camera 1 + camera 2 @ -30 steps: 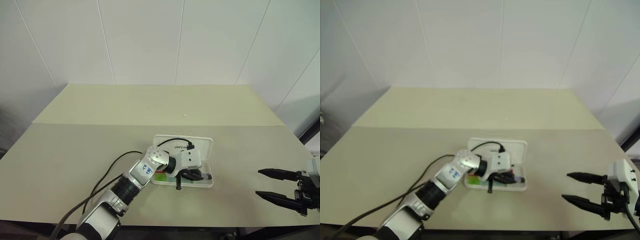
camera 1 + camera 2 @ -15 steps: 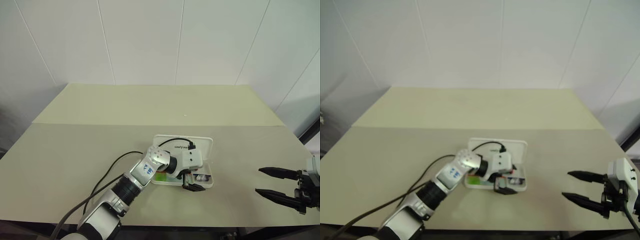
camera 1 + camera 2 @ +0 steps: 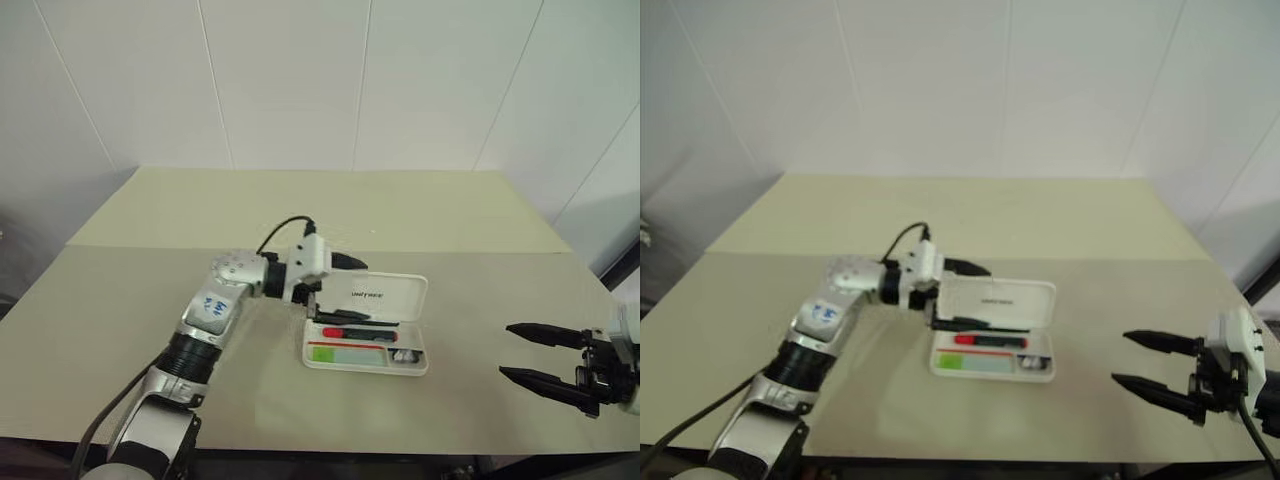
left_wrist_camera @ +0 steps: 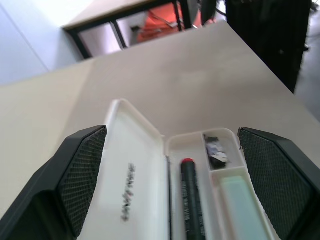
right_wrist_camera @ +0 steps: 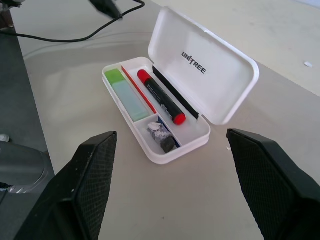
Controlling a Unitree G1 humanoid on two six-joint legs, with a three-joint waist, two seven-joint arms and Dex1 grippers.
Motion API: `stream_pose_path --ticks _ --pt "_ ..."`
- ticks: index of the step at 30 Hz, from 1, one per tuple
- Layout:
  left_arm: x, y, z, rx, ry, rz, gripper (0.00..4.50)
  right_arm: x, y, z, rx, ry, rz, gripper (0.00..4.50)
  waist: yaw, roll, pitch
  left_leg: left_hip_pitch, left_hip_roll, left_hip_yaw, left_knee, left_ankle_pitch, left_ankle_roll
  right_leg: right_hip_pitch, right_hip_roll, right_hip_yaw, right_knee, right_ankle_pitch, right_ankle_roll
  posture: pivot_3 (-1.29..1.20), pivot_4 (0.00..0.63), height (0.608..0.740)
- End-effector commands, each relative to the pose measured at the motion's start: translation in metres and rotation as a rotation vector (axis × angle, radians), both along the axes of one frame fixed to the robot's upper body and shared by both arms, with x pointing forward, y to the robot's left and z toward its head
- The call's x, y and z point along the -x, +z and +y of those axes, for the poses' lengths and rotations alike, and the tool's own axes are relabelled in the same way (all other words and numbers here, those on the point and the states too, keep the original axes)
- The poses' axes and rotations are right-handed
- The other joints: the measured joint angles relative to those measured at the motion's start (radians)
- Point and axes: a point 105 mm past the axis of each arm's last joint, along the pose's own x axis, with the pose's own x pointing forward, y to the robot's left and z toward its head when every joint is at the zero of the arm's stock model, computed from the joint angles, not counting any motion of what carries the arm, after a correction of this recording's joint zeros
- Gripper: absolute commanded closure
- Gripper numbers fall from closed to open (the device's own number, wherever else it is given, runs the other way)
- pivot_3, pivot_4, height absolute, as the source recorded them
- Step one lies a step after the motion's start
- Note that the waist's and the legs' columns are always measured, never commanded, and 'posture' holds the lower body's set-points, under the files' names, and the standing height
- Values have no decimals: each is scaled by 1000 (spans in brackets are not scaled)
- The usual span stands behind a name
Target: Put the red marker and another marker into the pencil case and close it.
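Note:
The white pencil case [image 3: 408, 363] lies open on the table, its lid [image 5: 205, 70] tilted back. In the tray, the red marker [image 5: 161, 96] lies along the hinge side. The lime-green block [image 5: 125, 91] lies in the compartment in front of it. My left gripper [image 3: 344, 290] hangs open above the case's left end, pointing right, with nothing between its fingers [image 4: 82, 175]. My right gripper [image 3: 508, 352] stands open and empty well to the right of the case, pointing at it.
A small dark grey piece [image 5: 168, 143] sits in the tray's end compartment. A black cable [image 3: 282, 226] loops over my left wrist. The beige table [image 3: 300, 210] stretches wide behind the case, and its front edge [image 3: 400, 447] runs close below it.
My left gripper has opened, let go of the red marker in the tray, and risen up and to the left. The right gripper has kept still.

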Motion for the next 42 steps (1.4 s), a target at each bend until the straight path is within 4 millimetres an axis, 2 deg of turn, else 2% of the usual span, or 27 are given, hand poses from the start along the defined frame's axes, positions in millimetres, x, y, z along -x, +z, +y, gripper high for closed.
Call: stream_pose_path --ticks 1,4,8,13,14,17,20,24,30,37,42 --pt "-14 27 27 128 58 -50 434 -4 8 9 -31 53 -52 0 -2 0 0 0 0 0 0 0 0 0 0 0 0 0 0 0 150 740" --pt "-28 23 45 144 107 -18 1322 -8 10 15 -44 84 -59 0 -6 0 0 1 0 0 1 0 0 1 0 0 0 0 0 0 150 740" --pt "-47 9 68 111 170 159 2617 -14 10 19 -43 108 -66 0 -5 0 0 1 0 0 1 0 0 1 0 0 1 0 0 0 150 740" --pt "-58 0 80 81 212 233 4325 -17 11 19 -43 117 -70 0 -1 0 0 0 0 -1 0 0 0 1 0 -1 1 0 0 0 150 740" --pt "-61 2 82 92 225 244 4455 -17 11 19 -44 118 -71 0 -1 0 0 0 0 -2 0 0 0 1 0 -1 0 0 0 0 150 740" --pt "-71 4 87 104 282 264 4455 -17 11 20 -46 120 -73 0 -2 0 0 -1 0 -2 0 0 0 1 0 -1 0 0 0 0 150 740" --pt "-85 -3 94 79 390 278 4455 -18 10 19 -52 121 -72 0 -3 0 0 0 0 -2 0 0 0 1 0 -1 0 0 1 0 150 740" --pt "-91 -10 91 113 409 283 4455 -25 18 13 -122 126 -113 0 -8 0 0 0 0 -1 0 0 0 1 0 -1 0 1 1 0 150 740" --pt "-82 -34 78 27 315 426 4455 -34 20 -4 -107 174 -115 0 -5 0 0 -1 0 -1 0 0 0 -1 0 -1 1 1 1 0 150 740" --pt "-66 -34 63 17 147 519 4455 -50 23 -8 -62 195 -120 0 -8 0 0 -1 -1 0 -1 0 0 -2 0 -1 2 1 1 0 150 740" --pt "-44 -37 61 -74 -38 570 4455 -50 22 -5 -60 204 -122 0 -7 0 0 -2 0 0 -2 0 0 -4 0 -1 3 0 1 0 150 740"
